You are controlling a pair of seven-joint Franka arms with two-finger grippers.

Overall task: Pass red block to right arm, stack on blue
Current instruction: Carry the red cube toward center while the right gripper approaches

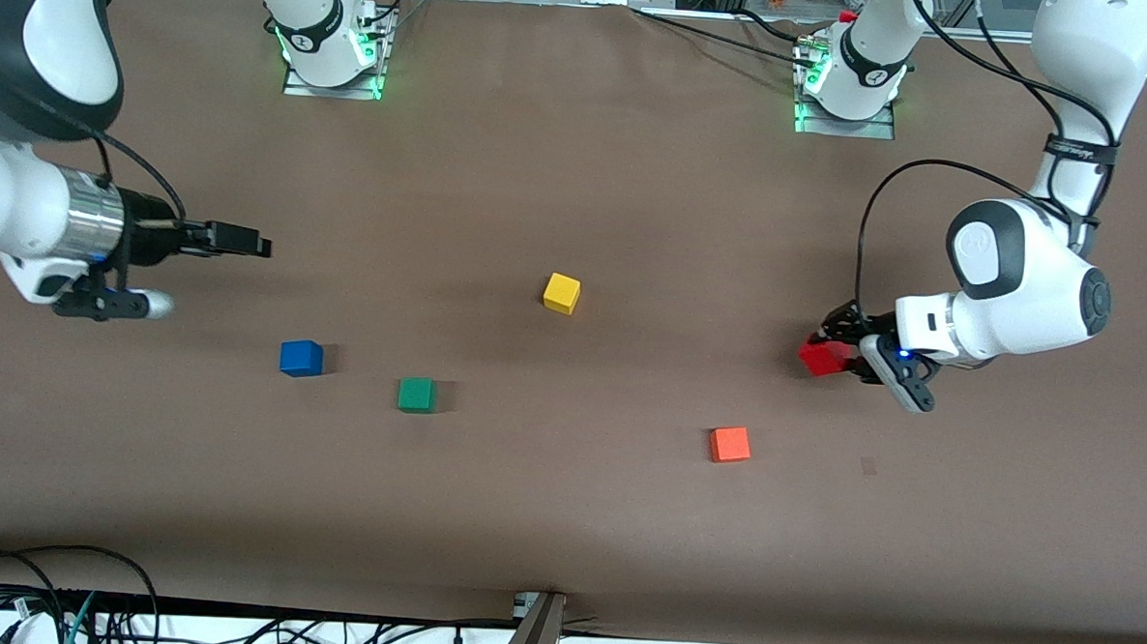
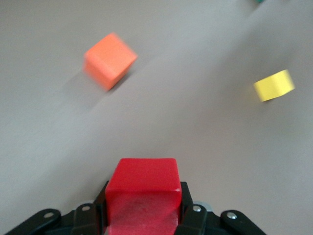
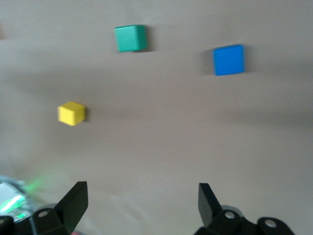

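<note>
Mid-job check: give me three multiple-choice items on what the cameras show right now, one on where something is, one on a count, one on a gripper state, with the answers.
1. Which cube lies nearest the front camera?
A. the yellow cube
B. the blue cube
C. the orange-red cube

2. How many cubes rest on the table, not held?
A. three
B. four
C. five

3. What is the left gripper doing?
A. shut on the red block
B. open over the green cube
C. shut on nothing

Answers:
1. C: the orange-red cube sits lowest in the front view, below the yellow cube and the blue cube.
2. B: yellow, blue, orange-red and the green cube rest on the table; the fifth is held.
3. A: the left gripper clamps the red block toward the left arm's end of the table, while the right gripper waits open near the right arm's end.
</note>
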